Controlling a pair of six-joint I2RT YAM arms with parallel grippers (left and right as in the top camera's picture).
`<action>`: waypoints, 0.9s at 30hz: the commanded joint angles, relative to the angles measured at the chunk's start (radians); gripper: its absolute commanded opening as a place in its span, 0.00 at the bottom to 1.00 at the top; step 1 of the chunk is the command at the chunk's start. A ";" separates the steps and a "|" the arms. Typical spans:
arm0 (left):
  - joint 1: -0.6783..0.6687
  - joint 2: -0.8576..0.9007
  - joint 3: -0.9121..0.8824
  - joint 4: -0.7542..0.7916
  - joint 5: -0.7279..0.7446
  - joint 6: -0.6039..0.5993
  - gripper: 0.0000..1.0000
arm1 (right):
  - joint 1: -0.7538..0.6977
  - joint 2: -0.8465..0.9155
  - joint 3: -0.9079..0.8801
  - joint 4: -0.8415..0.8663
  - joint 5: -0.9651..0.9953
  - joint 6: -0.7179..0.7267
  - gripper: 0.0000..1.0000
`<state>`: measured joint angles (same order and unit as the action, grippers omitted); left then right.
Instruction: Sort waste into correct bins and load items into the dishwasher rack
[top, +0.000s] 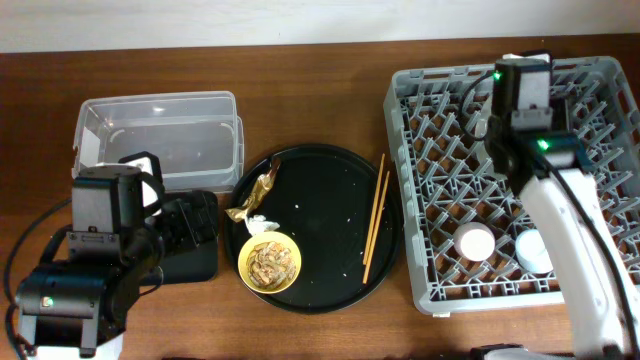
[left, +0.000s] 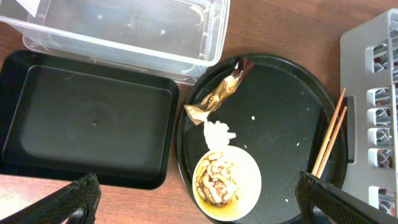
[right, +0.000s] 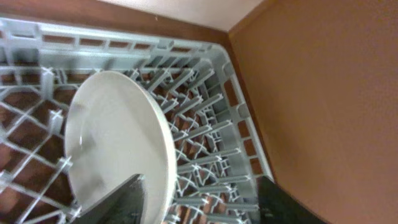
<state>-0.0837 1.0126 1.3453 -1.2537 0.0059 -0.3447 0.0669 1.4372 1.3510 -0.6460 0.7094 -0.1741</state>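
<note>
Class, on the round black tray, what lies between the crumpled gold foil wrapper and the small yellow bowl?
A small crumpled white tissue lies between the crumpled gold foil wrapper and the small yellow bowl; the left wrist view shows it best.

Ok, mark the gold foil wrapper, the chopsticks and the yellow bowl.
gold foil wrapper (left: 217, 93), left wrist view, middle of the crumpled strip.
chopsticks (left: 328, 132), left wrist view, midway along one stick.
yellow bowl (left: 249, 171), left wrist view, bare inner wall on its right side.
</note>
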 joint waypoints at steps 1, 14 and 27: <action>0.005 -0.004 0.008 -0.001 -0.014 -0.005 1.00 | 0.069 -0.159 0.031 -0.166 -0.198 0.154 0.60; 0.005 -0.004 0.008 -0.001 -0.014 -0.005 1.00 | 0.459 0.458 0.026 -0.357 -0.709 0.980 0.53; 0.005 -0.004 0.008 -0.001 -0.014 -0.005 1.00 | 0.454 0.558 0.024 -0.266 -0.695 0.930 0.41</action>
<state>-0.0837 1.0126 1.3457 -1.2552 0.0025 -0.3447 0.5194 1.9804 1.3735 -0.9123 -0.0071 0.7780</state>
